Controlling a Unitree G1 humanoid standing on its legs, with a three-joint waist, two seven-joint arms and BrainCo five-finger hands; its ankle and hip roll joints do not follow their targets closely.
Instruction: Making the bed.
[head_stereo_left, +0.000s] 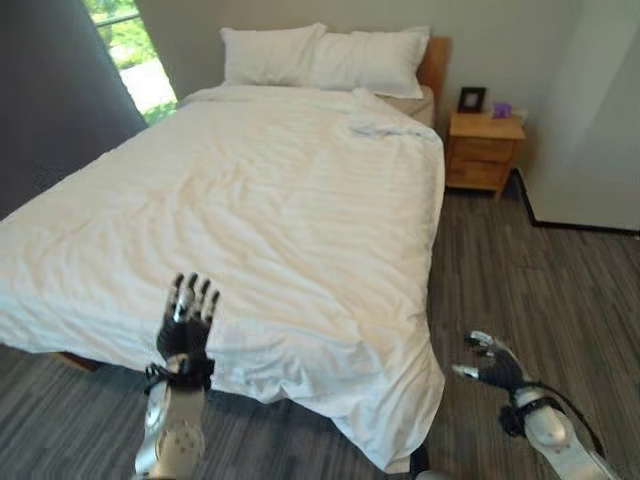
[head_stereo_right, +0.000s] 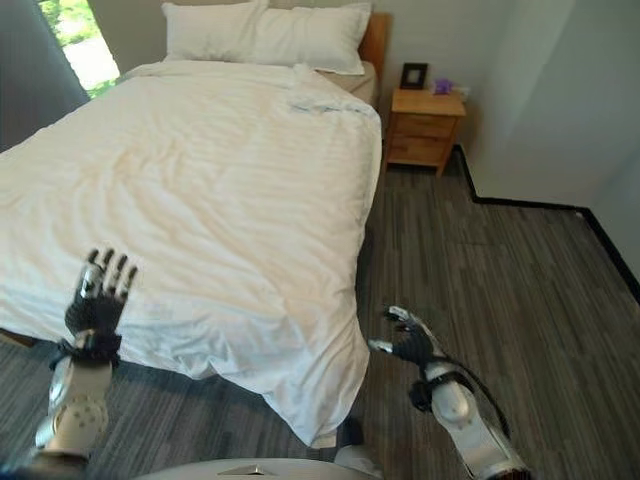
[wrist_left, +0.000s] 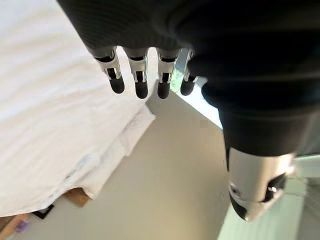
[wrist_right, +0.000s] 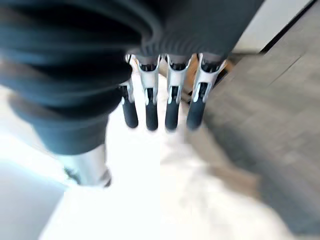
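White duvet (head_stereo_left: 250, 200): lying spread over the bed (head_stereo_left: 433, 70), covering it from the pillows down to the foot end; its near corner is hanging off the foot of the bed toward the floor, with wrinkles gathering along the near edge.
Pillows (head_stereo_left: 325, 58): two white ones sitting side by side at the head of the bed, leaning against the wooden headboard.
Fold: a small rumpled patch of duvet (head_stereo_left: 385, 125) is showing near the head end on the robot's right side.
Left hand (head_stereo_left: 187, 318): hovering in front of the foot-end edge of the duvet, fingers (wrist_left: 141, 75) pointing up, straight and slightly spread, holding nothing.
Right hand (head_stereo_left: 495, 362): hanging over the floor beside the bed's near right corner, apart from the duvet; fingers (wrist_right: 172, 100) extending straight in a row, gripping nothing.
Floor (head_stereo_left: 540, 290): dark grey wood planks running along the right side of the bed.
Nightstand (head_stereo_left: 484, 150): wooden, with drawers, standing just beside the head of the bed; a dark picture frame (head_stereo_left: 471, 99) and a small purple item (head_stereo_left: 501, 110) are resting on top.
Window (head_stereo_left: 130, 50): showing greenery at the far left, beside a grey curtain (head_stereo_left: 50, 100).
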